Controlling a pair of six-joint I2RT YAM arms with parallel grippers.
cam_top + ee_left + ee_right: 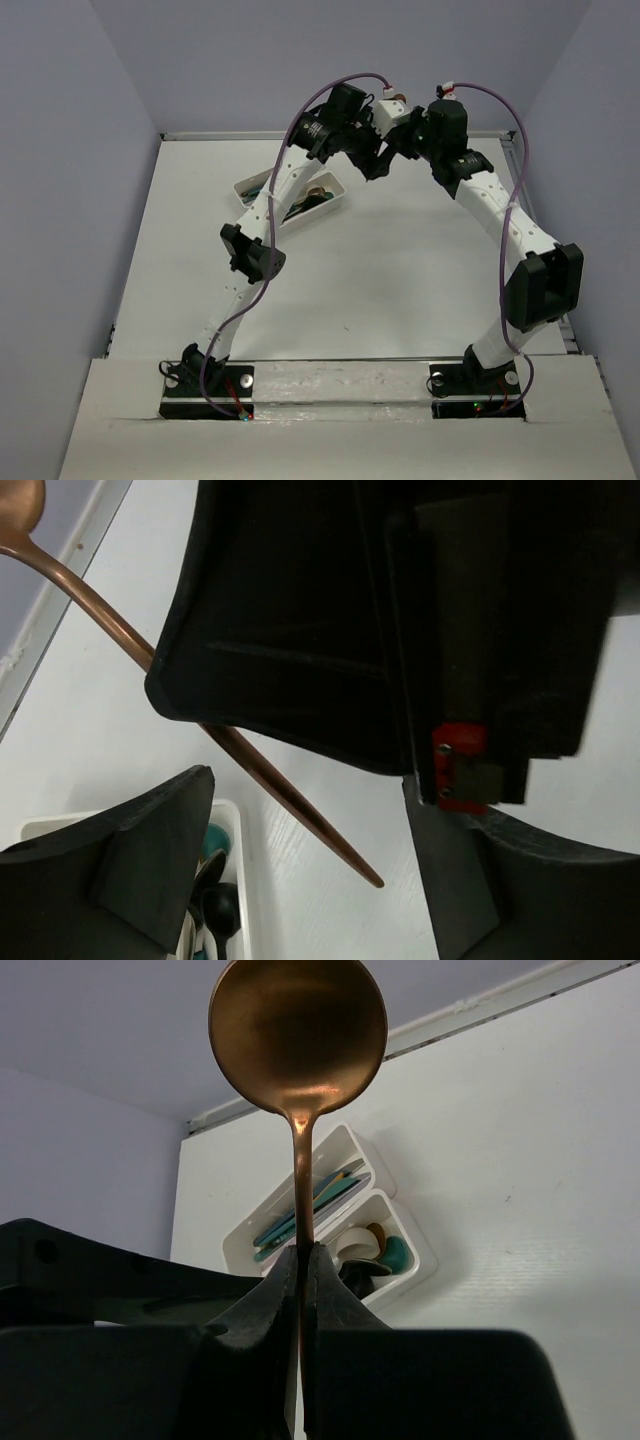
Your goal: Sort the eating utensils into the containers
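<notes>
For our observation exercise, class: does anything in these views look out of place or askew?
One copper spoon is outside the white trays: the right gripper pinches its handle, bowl up, above the table. The trays lie side by side, slanted to the table edges. Nothing looks spilled or damaged.

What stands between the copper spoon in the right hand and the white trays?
The left arm hangs over the trays, and the open left hand sits near the copper spoon in the right hand.
</notes>
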